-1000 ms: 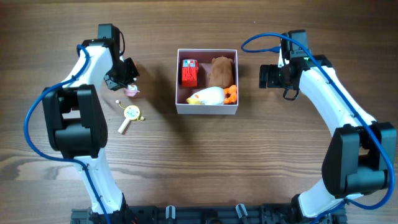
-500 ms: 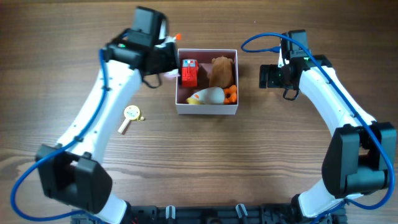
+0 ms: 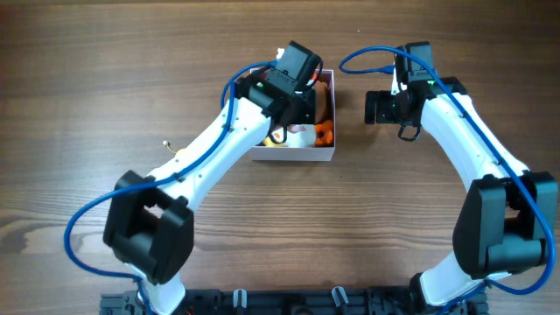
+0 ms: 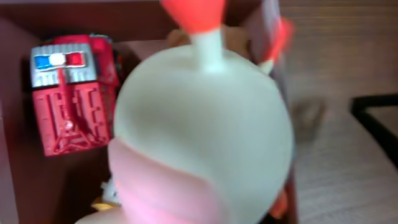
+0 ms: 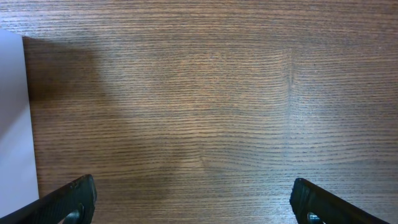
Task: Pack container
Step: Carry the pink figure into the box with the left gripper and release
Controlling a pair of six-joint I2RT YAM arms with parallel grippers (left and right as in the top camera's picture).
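The container (image 3: 294, 155) is a small white-walled box with a pink inside, at the table's middle back. My left gripper (image 3: 289, 107) hangs over it, shut on a round pink and white toy (image 4: 199, 130) with an orange tip, which fills the left wrist view. A red toy truck (image 4: 68, 93) lies in the container below it. A white and yellow toy (image 3: 289, 136) and an orange toy (image 3: 325, 133) also lie inside. My right gripper (image 3: 378, 107) is open and empty over bare wood, right of the container; its jaws show in the right wrist view (image 5: 196, 205).
The left arm crosses the table from the front left and covers the spot where a yellow rattle lay; only a small tip (image 3: 164, 143) shows there. The container's white wall (image 5: 12, 124) sits at the left edge of the right wrist view.
My left gripper has carried the pink and white toy from the table's left side rightwards, to above the container. The right arm has not moved.
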